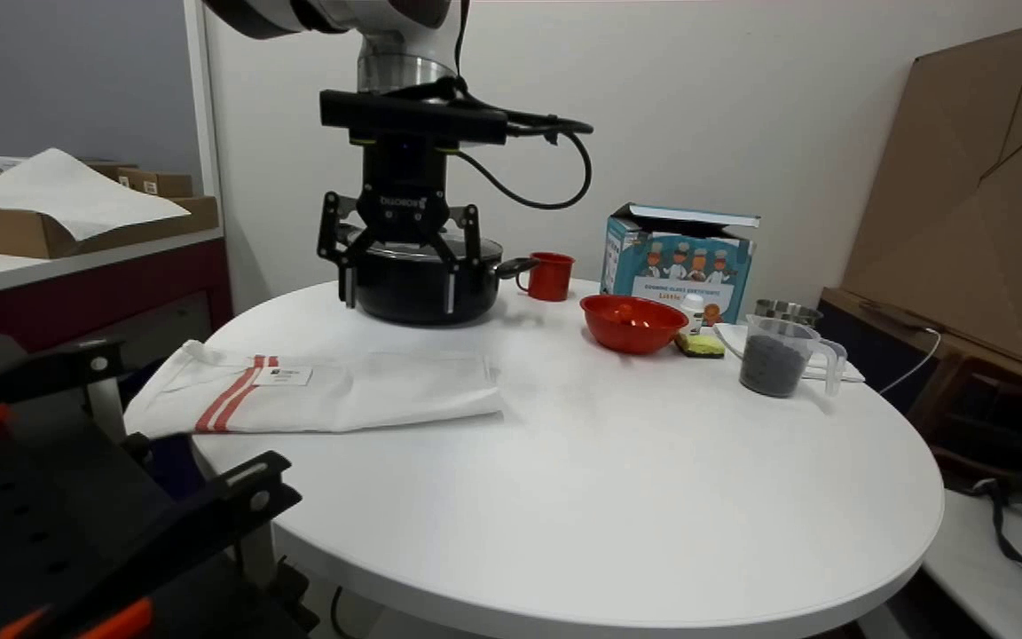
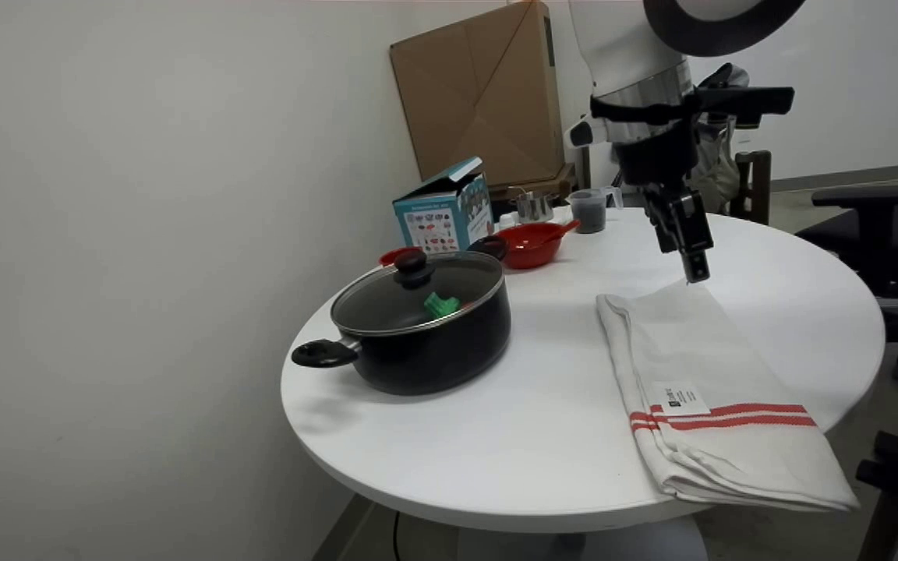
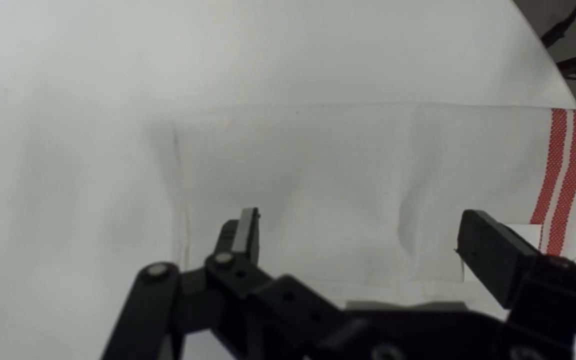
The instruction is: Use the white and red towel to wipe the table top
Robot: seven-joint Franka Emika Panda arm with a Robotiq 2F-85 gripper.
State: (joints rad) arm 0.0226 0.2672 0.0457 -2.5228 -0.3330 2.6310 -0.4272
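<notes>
A round white surface (image 1: 617,515) is standing beside a pale wall (image 1: 742,106), carrying a lidded black pot (image 2: 433,354). Near the pot but apart, the white and red towel (image 2: 698,351) is lying folded, one end overhanging the surface. The claw (image 1: 400,290) is hanging over the towel, its fingers (image 3: 498,257) standing wide apart. In both exterior views, a cardboard box (image 2: 488,93) is standing well away from the pot. In an exterior view alone, a green object (image 2: 441,305) is showing through the pot's glass lid (image 2: 371,304), and a black chair (image 2: 882,241) is standing across from it. In an exterior view alone, a yellow sponge (image 1: 700,344) is lying well apart from the pot.
</notes>
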